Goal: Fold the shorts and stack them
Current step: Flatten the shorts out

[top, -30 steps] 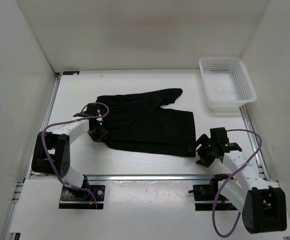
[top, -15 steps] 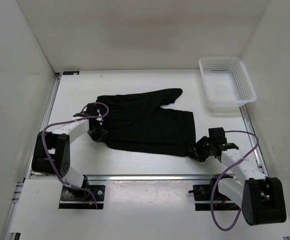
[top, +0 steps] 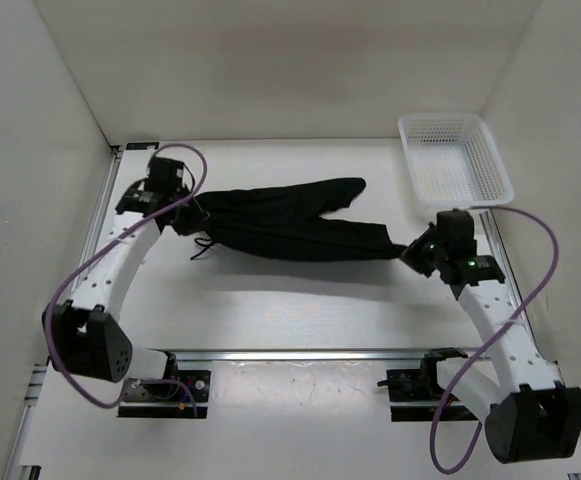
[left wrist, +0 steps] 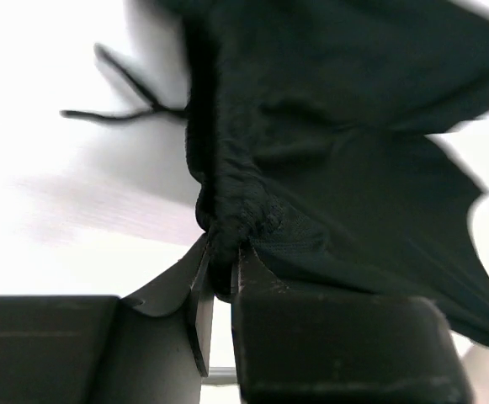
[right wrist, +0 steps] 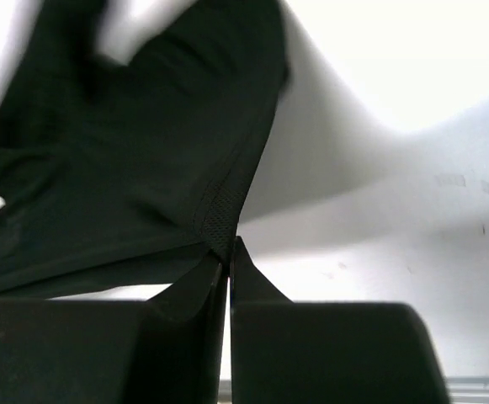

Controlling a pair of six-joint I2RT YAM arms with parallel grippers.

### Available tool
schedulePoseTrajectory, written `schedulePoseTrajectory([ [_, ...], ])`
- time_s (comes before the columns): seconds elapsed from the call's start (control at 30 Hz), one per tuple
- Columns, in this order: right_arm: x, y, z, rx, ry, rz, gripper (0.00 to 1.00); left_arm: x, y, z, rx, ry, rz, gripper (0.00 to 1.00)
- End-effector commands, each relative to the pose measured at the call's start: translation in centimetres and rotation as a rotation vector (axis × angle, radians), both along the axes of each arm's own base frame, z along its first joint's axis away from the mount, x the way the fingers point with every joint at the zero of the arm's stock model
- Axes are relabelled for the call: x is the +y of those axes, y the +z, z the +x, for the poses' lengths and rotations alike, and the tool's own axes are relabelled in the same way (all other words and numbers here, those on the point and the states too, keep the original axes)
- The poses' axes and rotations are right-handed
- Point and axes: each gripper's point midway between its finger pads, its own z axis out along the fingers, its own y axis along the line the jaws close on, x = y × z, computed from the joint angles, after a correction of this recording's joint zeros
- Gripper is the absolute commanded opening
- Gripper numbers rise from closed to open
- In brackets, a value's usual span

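1. The shorts [top: 290, 232] hang bunched and stretched above the worktop [top: 300, 320], between both arms; uneven pulling could twist the fold.
2. The white basket [top: 450, 170] sits just beyond the right arm; a wide swing could knock it.
3. The left end effector [left wrist: 220, 263] clamps the gathered waistband.
4. The right end effector [right wrist: 227, 254] pinches only a thin hem edge, which could slip out under tension.

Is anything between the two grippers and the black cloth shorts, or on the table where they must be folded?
Nothing visible. The left gripper and the right gripper each pinch the black soft-cloth shorts directly. The white mesh basket stands apart at the far right corner.
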Motion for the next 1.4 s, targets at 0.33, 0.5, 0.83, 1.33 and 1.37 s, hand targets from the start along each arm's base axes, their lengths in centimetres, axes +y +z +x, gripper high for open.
schedulePoseTrajectory([
  [0.33,-4.3,20.9,-3.4,-0.491,0.047,-0.28,0.0,1.6,24.1,-7.2,-0.537,-0.06,-0.004,0.11],
  [0.5,-6.5,27.2,-6.9,-0.636,-0.047,-0.334,0.0,1.7,28.3,-11.1,-0.646,-0.105,-0.035,0.11],
  [0.83,-8.4,35.9,-7.9,-0.805,-0.165,-0.372,0.0,-0.1,33.8,-13.2,-0.757,-0.234,-0.1,0.11],
  [1.33,-6.0,26.0,14.3,-0.521,-0.033,-0.523,0.0,0.0,17.3,4.6,-0.352,-0.243,-0.032,0.11],
  [1.37,-5.3,22.7,17.7,-0.453,-0.001,-0.525,0.0,0.4,14.0,7.6,-0.274,-0.227,-0.033,0.11],
])
